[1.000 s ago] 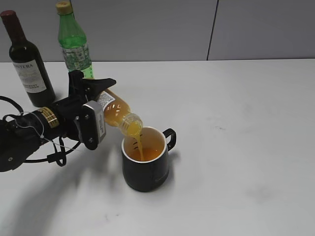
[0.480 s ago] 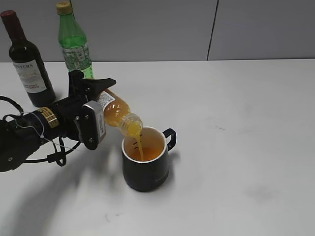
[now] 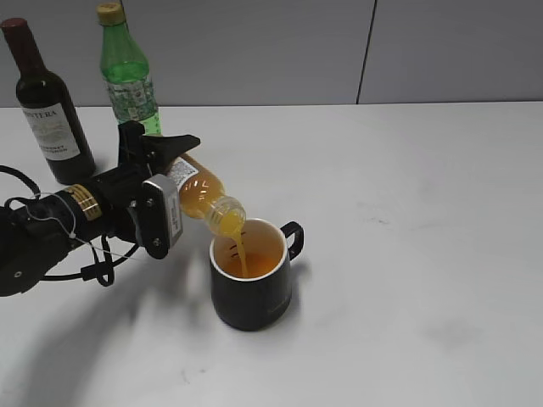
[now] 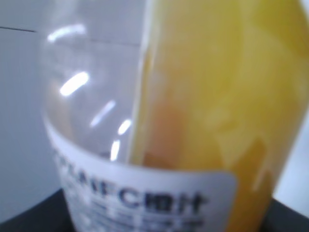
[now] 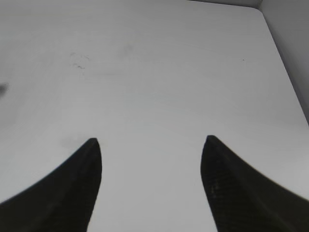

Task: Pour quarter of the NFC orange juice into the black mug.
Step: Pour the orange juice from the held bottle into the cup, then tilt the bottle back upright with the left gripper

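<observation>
The juice (image 3: 199, 191) sits clamped in my left claw (image 3: 157, 182), tilted over the mug (image 3: 251, 284) at near centre; nothing has shifted, the stream keeps running, so time to level off soon. Left wrist: the bottle (image 4: 193, 111) fills the frame. Right wrist: my right claw (image 5: 150, 145) hangs wide, empty, over bare table (image 5: 145, 58).
</observation>
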Robot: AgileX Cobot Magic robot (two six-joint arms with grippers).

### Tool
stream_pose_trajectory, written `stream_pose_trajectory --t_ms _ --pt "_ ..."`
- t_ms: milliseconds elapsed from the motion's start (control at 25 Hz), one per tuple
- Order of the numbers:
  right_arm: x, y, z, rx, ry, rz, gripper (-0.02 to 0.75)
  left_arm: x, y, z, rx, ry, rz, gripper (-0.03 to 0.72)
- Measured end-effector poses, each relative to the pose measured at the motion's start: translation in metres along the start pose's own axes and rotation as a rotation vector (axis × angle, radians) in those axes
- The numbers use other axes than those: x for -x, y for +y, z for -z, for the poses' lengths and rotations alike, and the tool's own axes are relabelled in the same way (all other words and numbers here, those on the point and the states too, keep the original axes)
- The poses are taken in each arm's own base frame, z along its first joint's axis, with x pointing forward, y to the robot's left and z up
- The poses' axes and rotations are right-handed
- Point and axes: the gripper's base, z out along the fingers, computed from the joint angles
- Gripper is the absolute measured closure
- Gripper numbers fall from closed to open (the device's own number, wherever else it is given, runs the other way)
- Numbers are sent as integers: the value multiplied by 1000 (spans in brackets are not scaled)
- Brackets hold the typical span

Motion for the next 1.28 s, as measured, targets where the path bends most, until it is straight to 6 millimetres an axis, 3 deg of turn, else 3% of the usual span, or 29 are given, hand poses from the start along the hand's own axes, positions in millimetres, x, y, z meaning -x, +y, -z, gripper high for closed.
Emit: stream_pose_trajectory --t_ms 840,1280 --pt "0 0 0 0 0 0 244 0 0 0 1 2 0 218" --pt "0 0 0 0 0 0 244 0 0 0 1 2 253 218"
